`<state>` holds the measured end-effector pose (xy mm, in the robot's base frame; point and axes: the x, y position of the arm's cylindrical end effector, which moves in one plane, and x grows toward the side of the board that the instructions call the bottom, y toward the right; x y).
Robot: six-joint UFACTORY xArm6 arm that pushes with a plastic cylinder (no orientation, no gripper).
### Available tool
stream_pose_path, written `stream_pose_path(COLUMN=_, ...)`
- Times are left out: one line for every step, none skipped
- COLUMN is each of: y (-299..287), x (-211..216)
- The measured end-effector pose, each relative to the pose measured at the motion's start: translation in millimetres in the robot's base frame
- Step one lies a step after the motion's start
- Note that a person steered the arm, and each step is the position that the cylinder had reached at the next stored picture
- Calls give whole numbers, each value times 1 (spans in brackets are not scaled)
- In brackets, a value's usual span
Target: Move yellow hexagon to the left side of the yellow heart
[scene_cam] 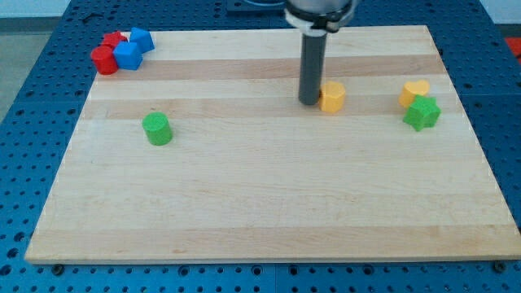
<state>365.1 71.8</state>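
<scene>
The yellow hexagon lies on the wooden board right of centre, near the view's top. My tip rests against the hexagon's left side. The yellow heart lies farther to the view's right, about a hundred pixels from the hexagon. A green star-shaped block touches the heart's lower right.
A green cylinder stands at the view's left of centre. A cluster of red blocks and blue blocks sits at the board's top left corner. The board lies on a blue perforated table.
</scene>
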Motion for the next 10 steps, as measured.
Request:
stream_pose_path(y=17, x=-11)
stream_pose_path(y=15, x=-11)
stream_pose_path(y=-10, x=-10)
stream_pose_path(y=-22, x=-4)
stream_pose_path(y=-3, x=-3)
stream_pose_path(y=29, x=-3)
stream_pose_path(y=60, x=-2)
stream_pose_path(y=61, x=1)
stream_pose_path(y=45, x=14)
stream_pose_path(y=45, x=29)
